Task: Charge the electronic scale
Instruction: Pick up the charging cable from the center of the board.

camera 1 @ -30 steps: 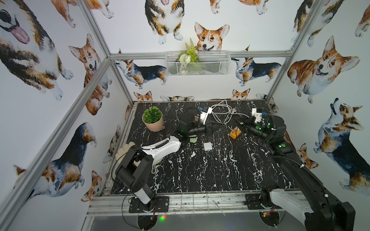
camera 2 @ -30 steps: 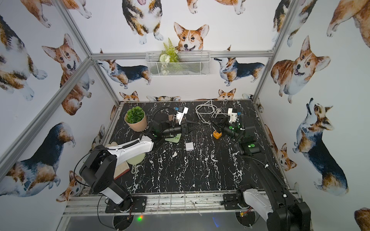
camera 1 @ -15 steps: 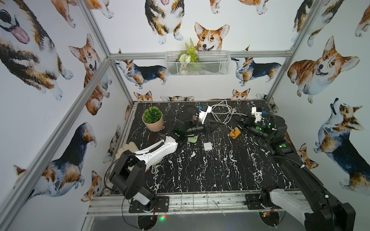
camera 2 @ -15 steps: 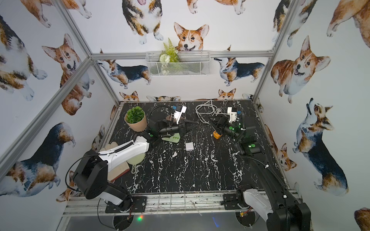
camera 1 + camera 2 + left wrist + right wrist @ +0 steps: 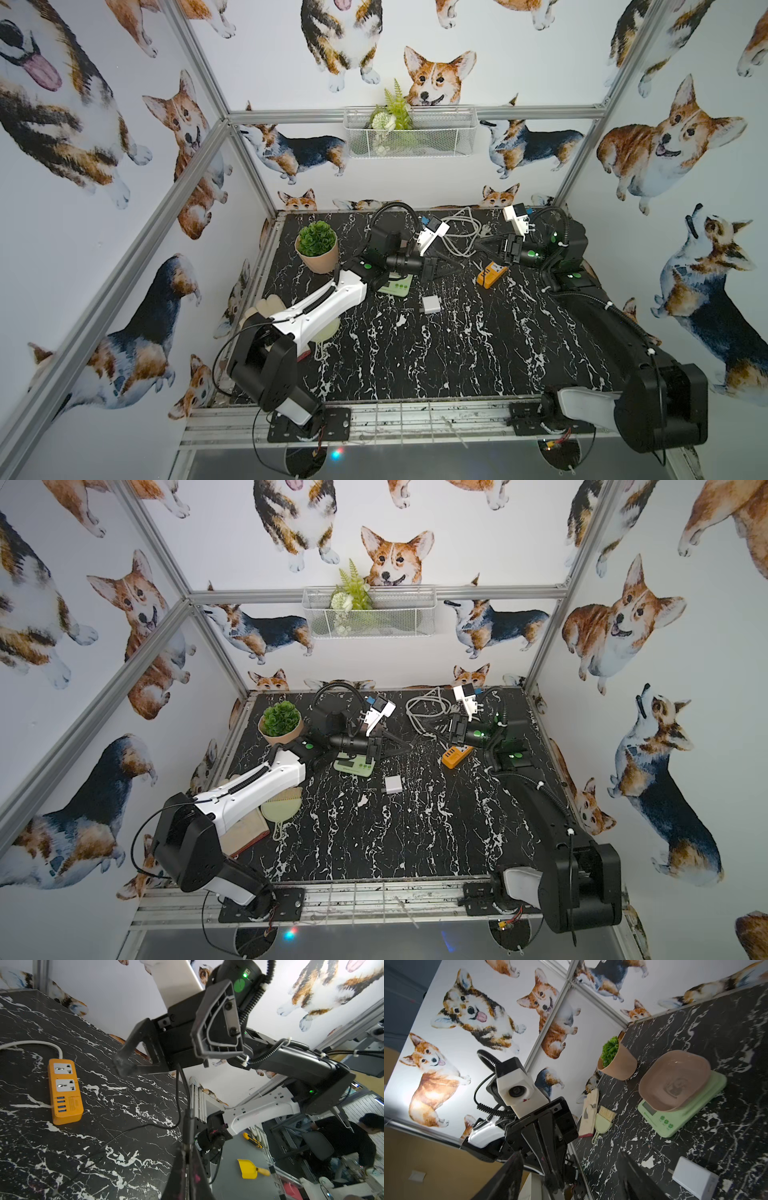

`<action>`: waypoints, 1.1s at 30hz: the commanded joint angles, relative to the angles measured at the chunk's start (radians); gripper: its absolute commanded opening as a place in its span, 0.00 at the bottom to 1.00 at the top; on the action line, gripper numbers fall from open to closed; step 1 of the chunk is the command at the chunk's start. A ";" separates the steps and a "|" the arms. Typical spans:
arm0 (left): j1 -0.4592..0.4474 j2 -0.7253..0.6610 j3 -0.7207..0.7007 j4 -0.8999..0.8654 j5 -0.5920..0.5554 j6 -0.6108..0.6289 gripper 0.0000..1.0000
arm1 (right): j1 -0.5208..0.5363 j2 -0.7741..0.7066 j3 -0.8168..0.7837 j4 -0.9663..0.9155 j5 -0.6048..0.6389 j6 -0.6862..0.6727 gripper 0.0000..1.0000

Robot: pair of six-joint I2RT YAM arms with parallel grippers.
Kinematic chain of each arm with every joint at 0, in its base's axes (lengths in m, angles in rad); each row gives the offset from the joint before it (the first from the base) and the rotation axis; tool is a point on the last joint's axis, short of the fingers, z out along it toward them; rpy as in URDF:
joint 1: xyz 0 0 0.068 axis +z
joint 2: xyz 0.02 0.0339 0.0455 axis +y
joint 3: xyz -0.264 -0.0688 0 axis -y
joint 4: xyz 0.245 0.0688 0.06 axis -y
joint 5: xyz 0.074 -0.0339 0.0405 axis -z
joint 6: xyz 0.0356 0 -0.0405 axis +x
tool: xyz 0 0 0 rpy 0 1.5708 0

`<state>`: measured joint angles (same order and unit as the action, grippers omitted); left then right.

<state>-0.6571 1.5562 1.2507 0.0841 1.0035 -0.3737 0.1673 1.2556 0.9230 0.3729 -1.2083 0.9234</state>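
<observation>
The electronic scale (image 5: 683,1113), pale green with a pinkish tray, sits on the black marble table; in both top views the left arm partly hides it (image 5: 397,286) (image 5: 353,766). My left gripper (image 5: 188,1153) is shut on the plug end of a thin black cable (image 5: 178,1095), which trails back across the table. It hovers to the right of the scale (image 5: 453,266). My right gripper (image 5: 571,1178) is open and empty, facing the left gripper's tip (image 5: 490,247). The orange power strip (image 5: 65,1093) (image 5: 490,276) lies just below the right gripper.
A white adapter cube (image 5: 431,305) (image 5: 695,1178) lies in front of the scale. A potted plant (image 5: 316,245) stands at the back left. A coiled white cord (image 5: 461,232) lies at the back centre. A brush and dustpan (image 5: 282,808) and a glove (image 5: 589,1109) lie along the left edge.
My right gripper has gone from shut to open and let go of the black cable. The left gripper stays shut on the cable and has shifted slightly.
</observation>
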 commanded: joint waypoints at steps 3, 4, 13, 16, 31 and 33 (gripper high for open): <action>0.002 -0.004 0.061 -0.244 0.069 0.141 0.00 | 0.048 0.025 0.046 0.149 -0.192 -0.008 0.66; 0.005 -0.004 0.065 -0.247 0.069 0.141 0.00 | 0.053 0.026 0.051 0.133 -0.202 -0.021 0.62; 0.022 0.011 0.077 -0.210 0.088 0.094 0.00 | 0.058 -0.005 0.043 -0.032 -0.194 -0.169 0.44; 0.022 0.011 0.081 -0.208 0.100 0.093 0.00 | 0.058 -0.011 0.062 -0.166 -0.178 -0.281 0.44; 0.022 0.002 0.081 -0.208 0.098 0.088 0.00 | 0.077 0.023 0.066 -0.267 -0.211 -0.337 0.36; 0.022 0.004 0.084 -0.211 0.097 0.088 0.00 | 0.078 0.021 0.066 -0.277 -0.209 -0.343 0.33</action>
<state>-0.6361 1.5642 1.3231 -0.1265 1.0859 -0.2913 0.2417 1.2819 0.9871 0.1131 -1.3983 0.6083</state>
